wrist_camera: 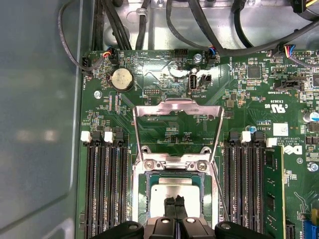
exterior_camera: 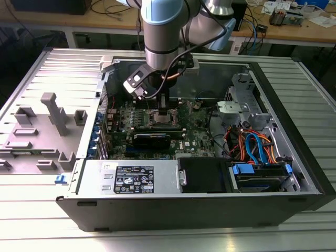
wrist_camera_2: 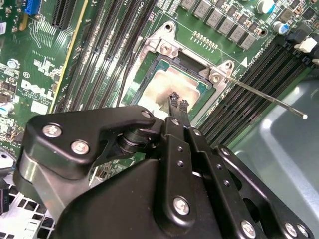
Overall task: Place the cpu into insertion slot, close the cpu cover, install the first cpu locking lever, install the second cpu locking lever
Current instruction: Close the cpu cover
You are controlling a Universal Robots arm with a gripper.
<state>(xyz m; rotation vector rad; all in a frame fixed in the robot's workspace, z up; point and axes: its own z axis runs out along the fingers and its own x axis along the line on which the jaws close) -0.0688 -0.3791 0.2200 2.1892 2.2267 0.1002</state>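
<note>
We see the gripper, jaws clenched empty, over the cpu seated in the insertion slot; the cpu cover stands open.

In the second wrist view the black end effector hides much of the cpu and the insertion slot around it. In the first wrist view the gripper covers the near part of the cpu, and whether the fingertips touch it cannot be told.

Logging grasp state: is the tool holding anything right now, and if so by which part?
Nothing is held. The tool has its tips together, with nothing between them, over the cpu, which lies in the insertion slot.
</note>
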